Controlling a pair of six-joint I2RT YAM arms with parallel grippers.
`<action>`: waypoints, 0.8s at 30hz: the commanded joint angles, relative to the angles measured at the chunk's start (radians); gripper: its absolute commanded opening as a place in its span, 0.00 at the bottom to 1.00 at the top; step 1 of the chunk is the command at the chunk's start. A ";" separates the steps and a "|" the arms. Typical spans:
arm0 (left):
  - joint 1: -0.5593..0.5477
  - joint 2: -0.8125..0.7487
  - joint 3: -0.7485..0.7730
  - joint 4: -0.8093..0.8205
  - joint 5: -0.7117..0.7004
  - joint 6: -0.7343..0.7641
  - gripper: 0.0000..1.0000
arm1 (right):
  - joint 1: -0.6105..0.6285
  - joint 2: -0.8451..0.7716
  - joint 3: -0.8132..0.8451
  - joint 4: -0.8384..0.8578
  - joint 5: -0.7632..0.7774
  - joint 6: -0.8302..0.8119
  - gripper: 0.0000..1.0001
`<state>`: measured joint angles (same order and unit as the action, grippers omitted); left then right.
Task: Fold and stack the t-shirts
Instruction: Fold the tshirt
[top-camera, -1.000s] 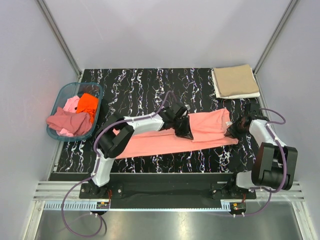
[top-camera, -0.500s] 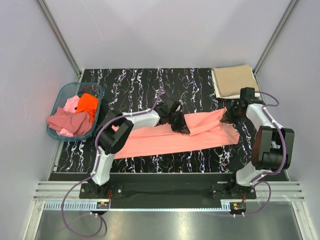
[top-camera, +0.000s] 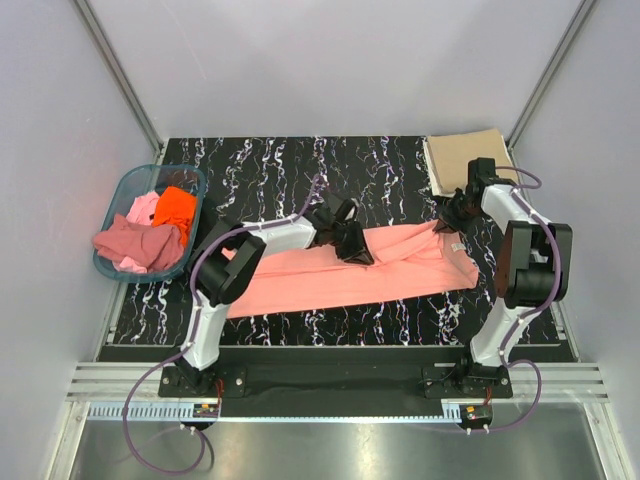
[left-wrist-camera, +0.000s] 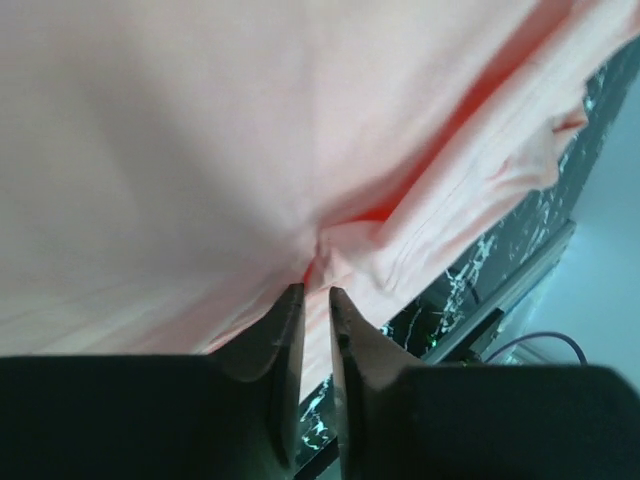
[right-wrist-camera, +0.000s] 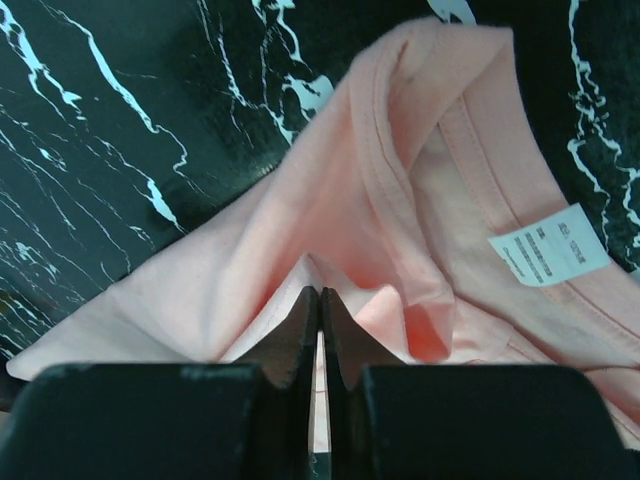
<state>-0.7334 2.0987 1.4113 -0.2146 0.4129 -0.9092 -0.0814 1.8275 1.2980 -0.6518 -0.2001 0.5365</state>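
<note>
Black marbled table (top-camera: 400, 165) bears salmon-pink t-shirt (top-camera: 300, 285); right jaws pinch it.

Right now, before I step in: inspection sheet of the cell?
Surface: black marbled table, salmon t-shirt stretched across it.
Job's things: tan t-shirt folded at far right corner; more tees heaped in teal basket, left.
Clutter: nothing seen.
Grippers: right gripper shut on salmon t-shirt near collar; left gripper jaws narrowly parted, fabric bunched at tips, grip unclear.
Cables: purple cables in slack loops.
Surroundings: grey walls, metal rail in front.
</note>
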 joint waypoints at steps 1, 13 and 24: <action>0.022 -0.098 0.034 -0.061 -0.081 0.075 0.23 | 0.011 0.021 0.079 -0.014 0.002 -0.029 0.08; -0.054 -0.054 0.113 -0.022 0.024 0.245 0.33 | 0.025 0.059 0.153 -0.045 -0.007 -0.006 0.29; -0.057 -0.031 0.140 -0.051 -0.014 0.372 0.40 | 0.025 -0.118 0.057 -0.143 0.047 -0.065 0.34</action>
<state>-0.7956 2.0575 1.4921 -0.2768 0.4171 -0.6201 -0.0647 1.8214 1.3949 -0.7551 -0.1658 0.5140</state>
